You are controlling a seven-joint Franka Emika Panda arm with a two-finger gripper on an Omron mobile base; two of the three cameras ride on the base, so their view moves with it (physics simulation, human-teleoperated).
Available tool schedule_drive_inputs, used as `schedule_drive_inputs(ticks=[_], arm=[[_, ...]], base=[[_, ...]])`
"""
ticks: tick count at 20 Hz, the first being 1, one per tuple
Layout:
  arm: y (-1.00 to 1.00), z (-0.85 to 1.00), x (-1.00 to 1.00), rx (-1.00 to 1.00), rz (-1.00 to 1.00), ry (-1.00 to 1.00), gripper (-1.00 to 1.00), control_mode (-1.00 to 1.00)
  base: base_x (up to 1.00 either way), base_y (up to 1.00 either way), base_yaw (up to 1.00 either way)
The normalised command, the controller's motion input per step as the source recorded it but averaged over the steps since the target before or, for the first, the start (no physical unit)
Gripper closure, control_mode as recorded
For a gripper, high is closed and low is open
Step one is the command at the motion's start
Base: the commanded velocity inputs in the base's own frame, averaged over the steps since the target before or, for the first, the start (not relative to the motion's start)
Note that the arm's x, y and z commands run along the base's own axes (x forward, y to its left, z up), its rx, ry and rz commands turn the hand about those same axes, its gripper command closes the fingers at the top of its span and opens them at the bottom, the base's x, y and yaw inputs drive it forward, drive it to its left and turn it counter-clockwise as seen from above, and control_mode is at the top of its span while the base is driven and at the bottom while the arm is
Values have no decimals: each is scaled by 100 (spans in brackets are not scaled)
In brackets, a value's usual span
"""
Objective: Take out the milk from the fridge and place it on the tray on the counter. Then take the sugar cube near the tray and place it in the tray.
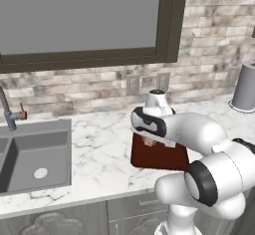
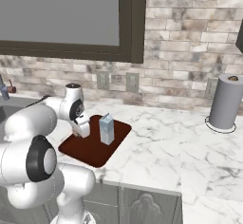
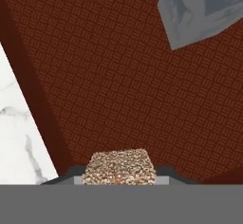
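The tool (image 2: 83, 129) hangs low over the tray (image 2: 80, 151), clenched on the sugar cube (image 3: 119, 167); in the hand view the speckled tan cube sits pinched at the very bottom, between the finger tips, with the tray's dark red-brown weave spread out beneath it. From where I stand on the right side, the tool is above the tray's nine o'clock half, and the milk (image 2: 107, 128) stands upright inside the tray at about three o'clock from the tool, just beside it but apart. In the hand view a grey corner of that carton juts in at one o'clock. The tray's raised rim and the white marble of the table (image 2: 180, 156) show at nine o'clock in that same view, so the cube is over the tray floor but not far from its edge. To my eye the milk half of the job is done and what remains is letting the cube go. The risks I would watch: if the fingers part while the cube is high, a light little cube could bounce or roll over the low rim onto the table; if the arm swings toward three o'clock while lowering or pulling away, the wrist could clip the milk and tip it, since a tall narrow carton looks easy to topple; and pressing down too far could crush the cube against the tray or shove the tray along the smooth marble.
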Motion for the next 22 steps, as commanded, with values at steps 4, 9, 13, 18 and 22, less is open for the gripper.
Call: schedule_drive_inputs(ticks=[4, 9, 13, 18, 22], arm=[[-1, -18, 1, 0, 0, 4, 100, -100], [0, -25, 0, 0, 0, 7, 100, -100], [0, -25, 1, 0, 0, 5, 100, -100], [0, -19, 6, -2, 0, 1, 100, -100], [0, -22, 2, -1, 0, 0, 100, -100]], base=[[0, 0, 0], [0, 0, 0], [0, 0, 0], [0, 0, 0], [0, 0, 0]])
